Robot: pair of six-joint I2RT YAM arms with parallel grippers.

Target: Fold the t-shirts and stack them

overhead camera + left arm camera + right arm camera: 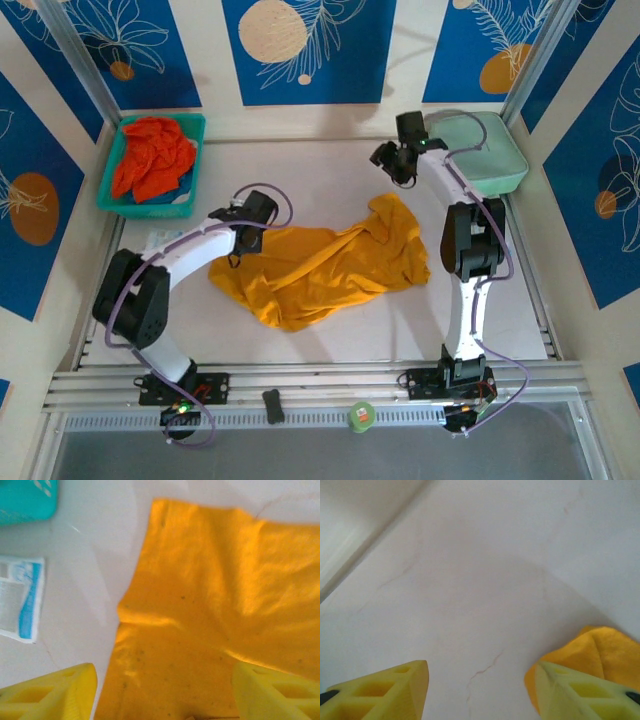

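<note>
The yellow-orange t-shirt (320, 265) lies crumpled across the middle of the table. My left gripper (248, 235) hovers at its left end. In the left wrist view that gripper (165, 700) is open, its yellow fingers (55, 692) wide apart over the flat cloth (215, 595). My right gripper (395, 160) is past the shirt's far corner. In the right wrist view it (480, 690) is open over bare table, with a shirt corner (607, 647) beside its right finger. The red-orange t-shirt (152, 160) is bunched in the teal basket (190, 208).
A mint-green case (485, 150) sits at the back right, close to the right arm. A white and blue packet (20, 600) lies left of the shirt, near the basket corner (25, 500). A green tape roll (361, 415) and a small black part (273, 405) rest on the front rail.
</note>
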